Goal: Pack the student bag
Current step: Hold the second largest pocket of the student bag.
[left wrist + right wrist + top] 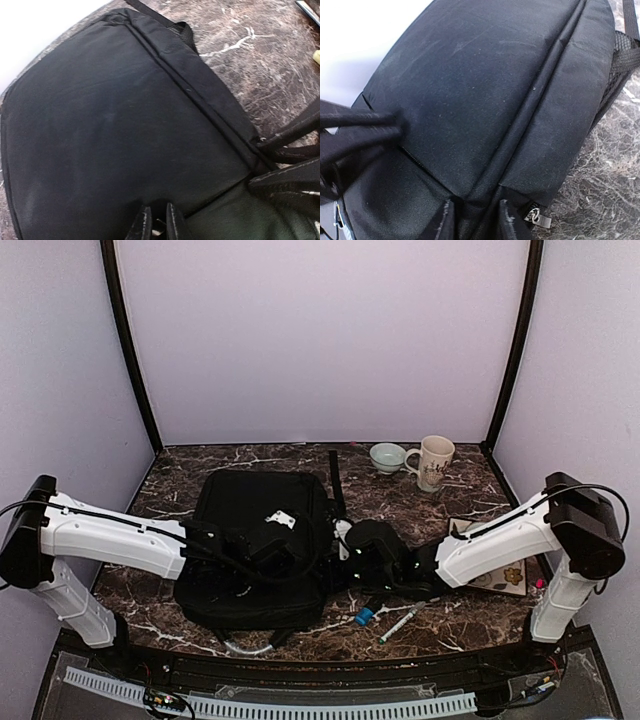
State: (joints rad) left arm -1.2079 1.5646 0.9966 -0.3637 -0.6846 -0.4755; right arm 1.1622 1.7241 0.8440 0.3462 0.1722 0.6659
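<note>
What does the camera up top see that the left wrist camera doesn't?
Only the top camera shows the mug, the little bowl and the pens. Only the left wrist camera shows the left gripper up close, with its fingers near together over the bag. Both show the black student bag and the marble table.

From above, the left arm (120, 535) and right arm (495, 538) are hiding part of the student bag (250, 502). The right arm is also covering part of a book (512, 578). Bottom edges are cropping the left gripper (157, 214) and right gripper (476, 207).
</note>
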